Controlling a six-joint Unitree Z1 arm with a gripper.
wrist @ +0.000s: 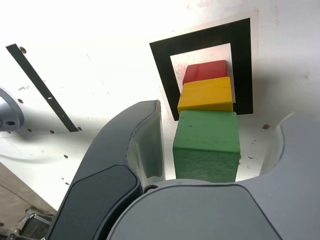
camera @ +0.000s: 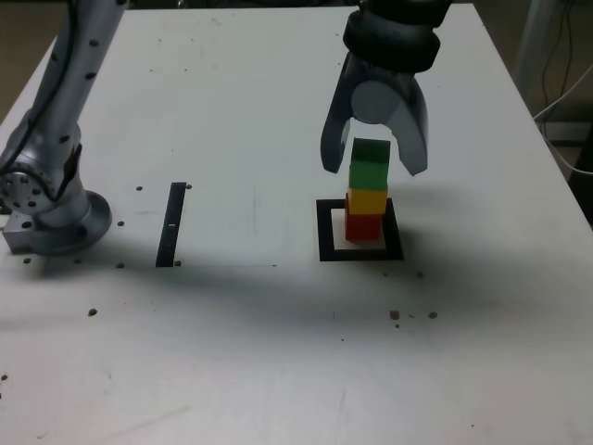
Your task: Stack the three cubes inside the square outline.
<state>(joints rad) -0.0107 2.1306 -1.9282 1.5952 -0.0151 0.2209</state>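
Fingers [camera: 335,139] spread wide on both sides of the green cube [camera: 370,163], not touching it. Gripper [camera: 374,159] right above the tower: green on yellow cube [camera: 367,200], yellow on red cube [camera: 363,226], inside the square outline [camera: 325,232] on the white table [camera: 241,120].

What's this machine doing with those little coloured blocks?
A robot arm is stacking blocks. The red cube sits inside the black square outline on the table, the yellow cube is on top of it, and the green cube on top of that. The tool hangs over the tower, its two jaws spread either side of the green cube with gaps showing, so the stack appears to stand by itself.
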